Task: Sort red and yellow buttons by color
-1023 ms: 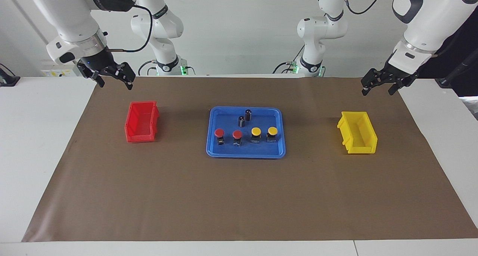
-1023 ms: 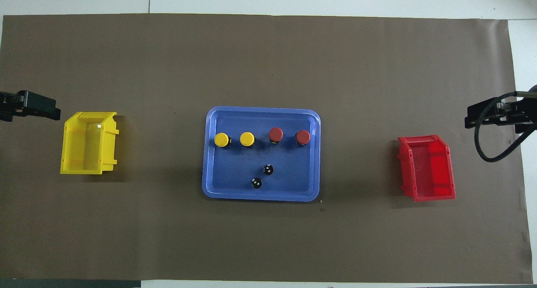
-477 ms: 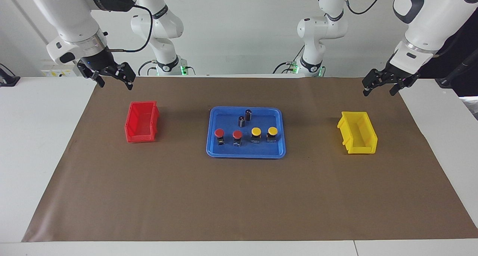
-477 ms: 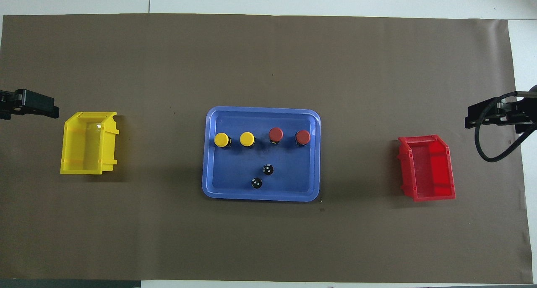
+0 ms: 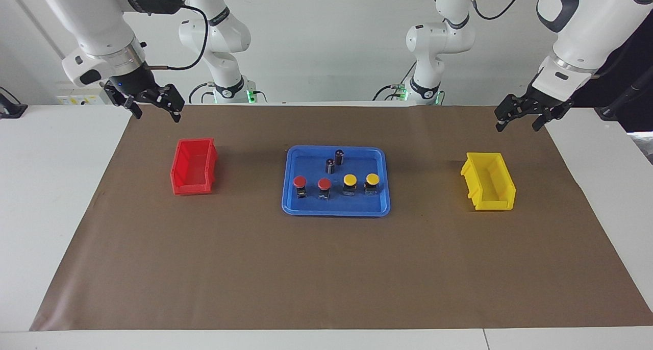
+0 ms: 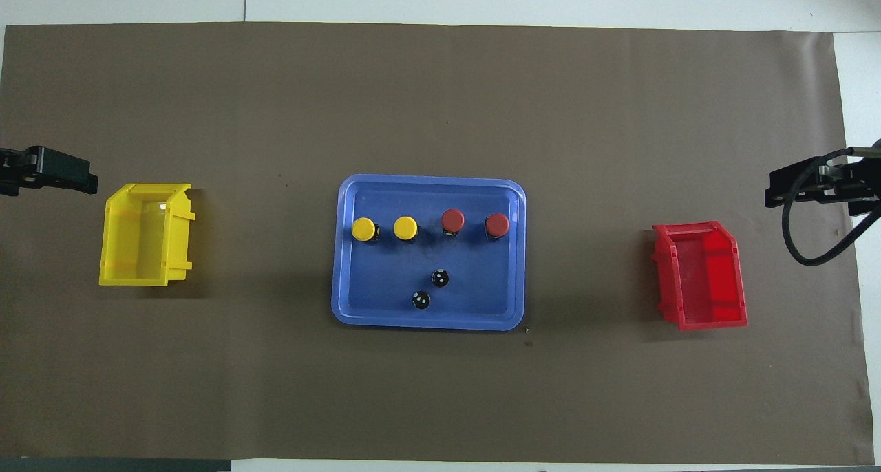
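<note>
1. Brown paper covers most of the white tabletop (image 5: 51, 197), and nothing on it is held by either arm.
2. At the middle of the paper lies a shallow blue plastic tray (image 5: 336, 209) (image 6: 342, 252) with rounded corners.
3. Four push-button switches on small black block bases stand in a row inside the tray, along the side farther from the robots: two red-capped buttons (image 5: 300, 181) (image 6: 497, 225) toward the right arm's end, two yellow-capped buttons (image 5: 372, 179) (image 6: 363, 229) toward the left arm's end.
4. Two dark upright cylinders with white-speckled black tops (image 5: 339, 156) (image 6: 421, 300) stand in the same tray, nearer to the robots than the row.
5. An open red plastic bin (image 5: 194, 167) (image 6: 702, 275) sits toward the right arm's end of the paper, empty.
6. An open yellow plastic bin (image 5: 488, 181) (image 6: 144, 233) sits toward the left arm's end, also empty.
7. Right pincer (image 5: 152, 105) (image 6: 791, 184) hangs in the air over the paper's edge near the red bin, its fingers spread apart and gripping nothing.
8. Left pincer (image 5: 520, 118) (image 6: 58, 176) hangs over the paper's edge near the yellow bin, fingers likewise parted and empty.
</note>
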